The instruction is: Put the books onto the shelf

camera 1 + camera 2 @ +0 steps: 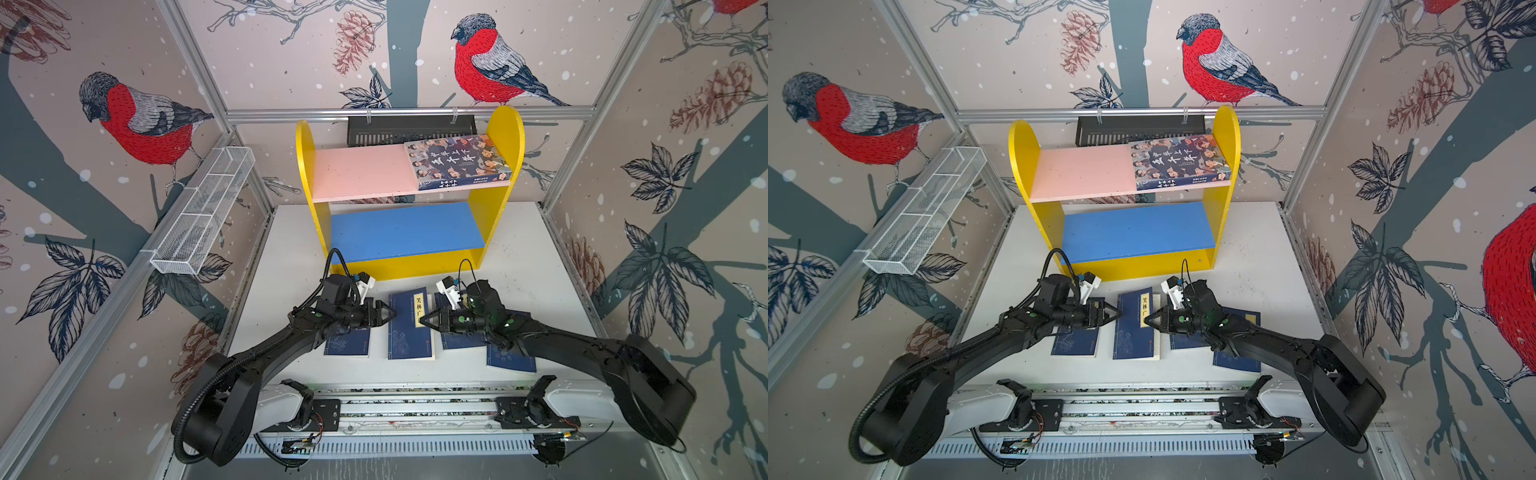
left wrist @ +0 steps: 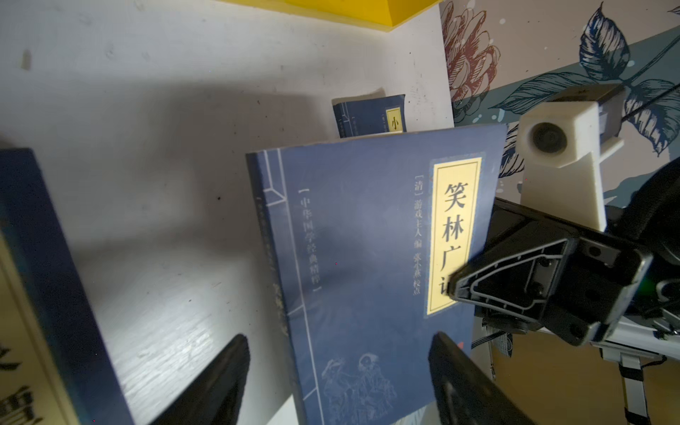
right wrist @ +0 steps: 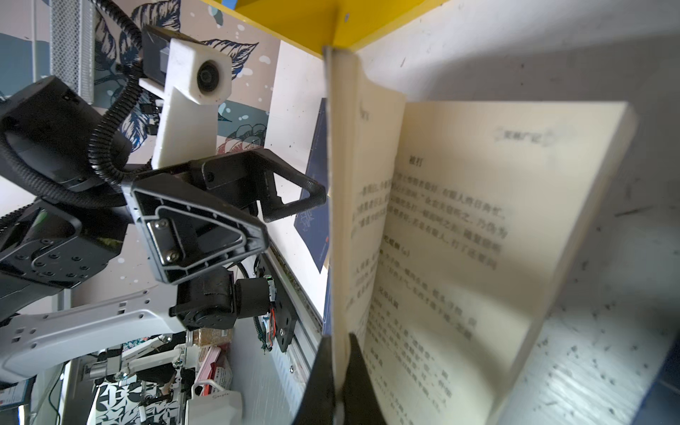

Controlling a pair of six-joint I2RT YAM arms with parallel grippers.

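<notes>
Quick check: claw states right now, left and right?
Left claw: open, holding nothing.
Right claw: closed, pinching the lifted cover of the middle navy book.

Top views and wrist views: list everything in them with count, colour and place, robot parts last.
middle navy book: one, navy blue with yellow label, on the table in front of the shelf, front cover lifted
other navy books: three, navy blue, flat on the table, one to its left, two to its right
colourful book: one, multicoloured cover, flat on the shelf's pink upper board, right end
shelf: one, yellow sides, pink and blue boards, back of the table
wire basket: one, white, on the left wall rail
slotted tray: one, black, on the back rail behind the shelf
table: one, white
left gripper: one, black, open at the middle book's left edge
right gripper: one, black, shut on that book's cover
</notes>
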